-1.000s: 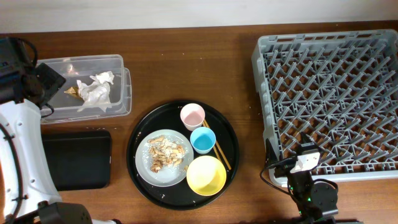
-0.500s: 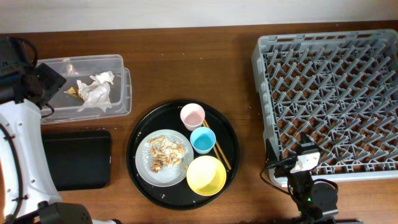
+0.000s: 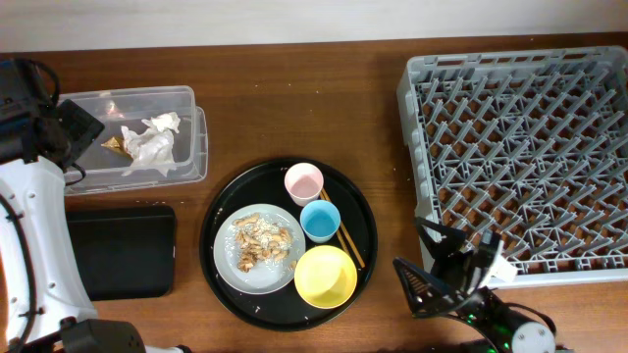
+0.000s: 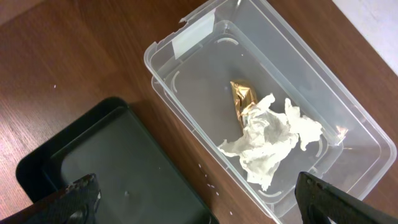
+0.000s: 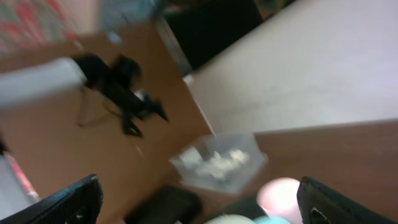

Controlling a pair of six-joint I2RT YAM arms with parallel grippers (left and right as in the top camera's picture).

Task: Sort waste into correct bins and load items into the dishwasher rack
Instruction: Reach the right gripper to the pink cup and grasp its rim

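My right pincer [image 3: 410, 250], jaws wide and empty, had just swung up right of the round black tray [image 3: 361, 206], which still held the crumb-strewn plate [image 3: 224, 263], pink cup [image 3: 304, 182], blue cup [image 3: 320, 221] and yellow bowl [image 3: 325, 276].

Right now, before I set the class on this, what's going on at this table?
Two robot arms are clearing up; neither holds anything. The left fingers hang open over the tub, which has the tissue and wrapper in it. The right fingers are open beside a corner of the rack. The plate with scraps, pink cup, blue cup and bowl sit on the round tray; no dishes are in the rack.
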